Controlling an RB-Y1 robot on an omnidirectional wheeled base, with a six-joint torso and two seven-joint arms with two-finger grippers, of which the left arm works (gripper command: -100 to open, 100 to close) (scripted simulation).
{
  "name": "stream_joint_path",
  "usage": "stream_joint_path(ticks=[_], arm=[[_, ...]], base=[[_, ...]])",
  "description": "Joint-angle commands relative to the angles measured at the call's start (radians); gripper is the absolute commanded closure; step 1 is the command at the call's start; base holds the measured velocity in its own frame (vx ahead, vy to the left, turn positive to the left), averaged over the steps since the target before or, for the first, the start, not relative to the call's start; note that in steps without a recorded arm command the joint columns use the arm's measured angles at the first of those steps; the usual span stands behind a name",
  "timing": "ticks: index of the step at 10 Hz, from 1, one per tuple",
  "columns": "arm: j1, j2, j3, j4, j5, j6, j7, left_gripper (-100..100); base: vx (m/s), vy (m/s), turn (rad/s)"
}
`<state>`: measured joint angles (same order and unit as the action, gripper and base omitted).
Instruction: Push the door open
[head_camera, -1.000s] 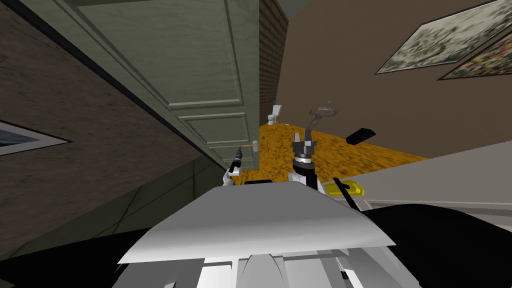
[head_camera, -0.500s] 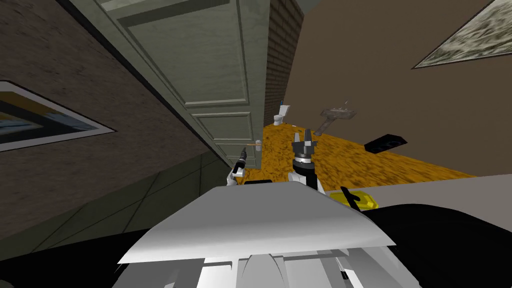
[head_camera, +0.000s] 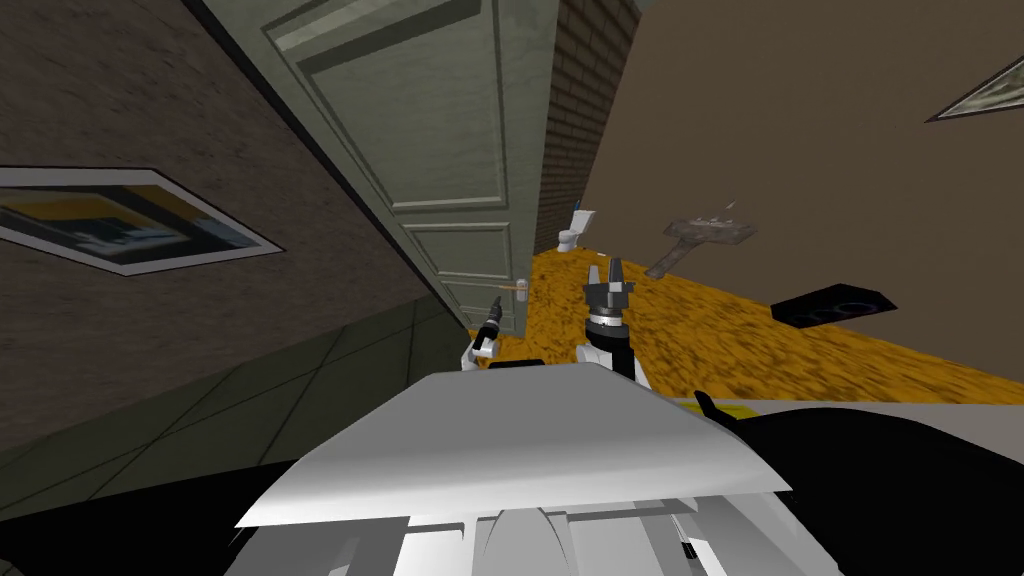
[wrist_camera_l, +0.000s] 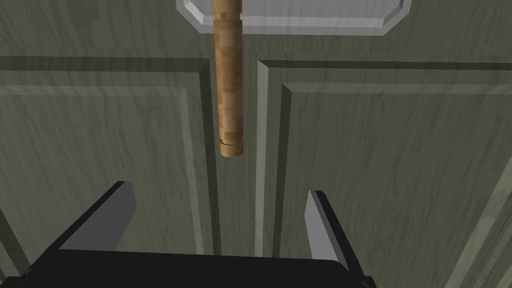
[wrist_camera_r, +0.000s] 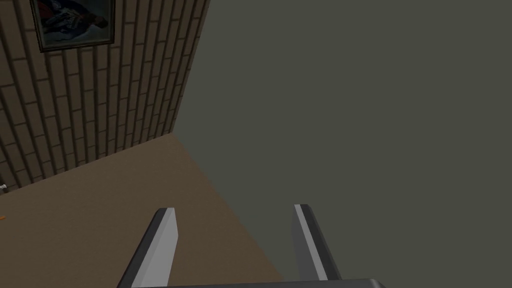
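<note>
The grey-green panelled door (head_camera: 440, 130) fills the robot's left front and already stands well ajar, with an orange floor (head_camera: 760, 330) showing past its free edge. By that the push looks mostly done, with the last of the swing left. Further in are a wall sink (head_camera: 705, 235), a dark flat thing (head_camera: 835, 303) low by the far wall and a toilet (head_camera: 572, 232). None seems to lie in the door's path. The left gripper (wrist_camera_l: 218, 189) faces the door's panel just short of the free end of the wood-coloured handle (wrist_camera_l: 228, 95), fingers spread wide around nothing. Whether they touch the panel cannot be told. The right gripper (head_camera: 609, 280) is held up beside it, likewise wide and empty.
</note>
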<state>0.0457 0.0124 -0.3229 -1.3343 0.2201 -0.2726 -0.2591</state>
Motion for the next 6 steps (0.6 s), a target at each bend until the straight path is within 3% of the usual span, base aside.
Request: stream_joint_path(ticks=[1, 4, 5, 6], arm=[[-0.001, -0.006, -0.029, 0.004, 0.014, -0.003, -0.013, -100], [0.014, -0.043, -0.104, -0.009, 0.044, -0.004, -0.053, -100], [0.028, -0.033, -0.097, -0.014, 0.037, -0.011, -0.046, -100], [0.022, -0.002, -0.095, -0.010, 0.036, -0.009, -0.049, -100]], base=[[-0.029, -0.047, 0.162], [-0.045, -0.062, 0.228], [-0.020, -0.028, 0.027], [0.128, -0.025, -0.019]])
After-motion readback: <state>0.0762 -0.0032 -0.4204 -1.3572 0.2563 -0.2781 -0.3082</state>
